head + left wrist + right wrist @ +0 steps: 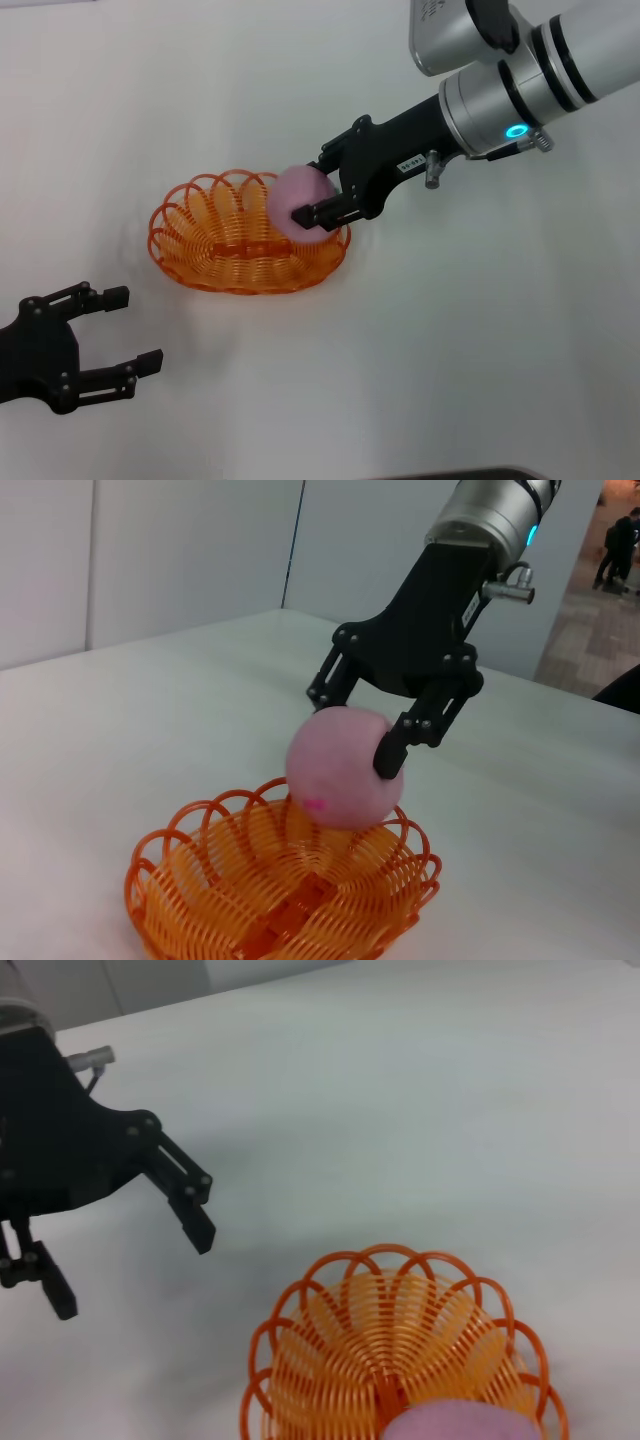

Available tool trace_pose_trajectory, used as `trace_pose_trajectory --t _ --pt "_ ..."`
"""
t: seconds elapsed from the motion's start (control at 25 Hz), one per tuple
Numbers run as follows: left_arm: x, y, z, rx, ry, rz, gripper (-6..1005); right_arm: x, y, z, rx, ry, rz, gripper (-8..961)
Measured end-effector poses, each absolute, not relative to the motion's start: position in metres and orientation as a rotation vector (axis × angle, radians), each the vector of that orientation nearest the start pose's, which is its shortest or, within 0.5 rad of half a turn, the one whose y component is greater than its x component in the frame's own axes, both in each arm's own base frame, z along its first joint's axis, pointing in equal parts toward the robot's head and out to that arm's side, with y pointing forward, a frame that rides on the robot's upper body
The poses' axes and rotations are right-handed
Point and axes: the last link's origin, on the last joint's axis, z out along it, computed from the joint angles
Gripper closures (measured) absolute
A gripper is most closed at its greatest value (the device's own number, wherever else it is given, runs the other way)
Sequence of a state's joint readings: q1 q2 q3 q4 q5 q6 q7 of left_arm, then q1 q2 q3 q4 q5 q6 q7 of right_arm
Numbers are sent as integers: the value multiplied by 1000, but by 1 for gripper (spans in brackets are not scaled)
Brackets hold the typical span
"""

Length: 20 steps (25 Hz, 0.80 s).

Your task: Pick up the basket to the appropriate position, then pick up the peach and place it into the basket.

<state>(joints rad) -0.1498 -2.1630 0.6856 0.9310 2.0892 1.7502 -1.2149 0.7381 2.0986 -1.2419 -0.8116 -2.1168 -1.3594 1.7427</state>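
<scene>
The orange looped basket [235, 245] sits on the white table at the middle left. My right gripper [312, 192] is opening to release the pale-pink peach [297, 200] over the basket's right rim. In the left wrist view the peach [342, 767] hangs just above the basket [280, 895], at the right gripper [362, 742]. In the right wrist view the peach's top [455, 1426] shows over the basket [400, 1340]. My left gripper [122, 330] is open and empty at the lower left, apart from the basket; it also shows in the right wrist view [130, 1250].
The white table [480, 330] spreads on all sides of the basket. A dark edge [470, 474] shows at the table's front. The right arm [520, 90] reaches in from the upper right.
</scene>
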Motion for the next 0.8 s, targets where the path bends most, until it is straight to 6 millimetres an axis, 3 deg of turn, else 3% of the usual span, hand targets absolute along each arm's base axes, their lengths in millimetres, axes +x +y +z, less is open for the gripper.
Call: trace_pose_trajectory --t 0.36,0.8 --pt "-326 213 8 -2738 -608 -555 139 173 367 -61 -3038 405 131 156" --pt "-325 213 8 -2734 -606 -567 139 199 345 -40 -3054 401 292 162"
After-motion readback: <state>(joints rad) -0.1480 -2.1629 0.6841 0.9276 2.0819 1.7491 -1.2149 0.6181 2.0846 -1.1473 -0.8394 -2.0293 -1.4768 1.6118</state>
